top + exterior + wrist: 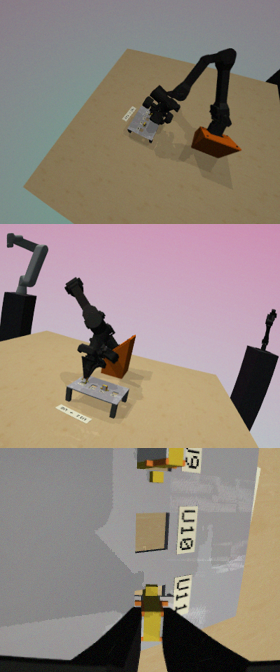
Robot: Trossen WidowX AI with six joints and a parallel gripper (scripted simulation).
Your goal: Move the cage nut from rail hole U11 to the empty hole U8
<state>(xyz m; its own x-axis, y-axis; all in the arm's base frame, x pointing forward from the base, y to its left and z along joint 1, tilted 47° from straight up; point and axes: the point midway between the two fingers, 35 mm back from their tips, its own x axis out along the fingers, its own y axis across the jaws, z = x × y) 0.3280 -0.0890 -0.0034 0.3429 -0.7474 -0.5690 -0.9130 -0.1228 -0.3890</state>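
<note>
Top and exterior share the whole rail; wrist looks closely down.

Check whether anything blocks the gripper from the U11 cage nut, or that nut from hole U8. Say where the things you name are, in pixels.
Nothing stands between the gripper (152,114) (86,379) (152,620) and the U11 cage nut (151,113) (85,381) (152,630): the fingers are shut on it. Toward hole U8 (141,129) (115,394), the U9 cage nut (144,124) (105,387) (176,455) sticks up in the straight path, so lifting over it seems wise.
</note>
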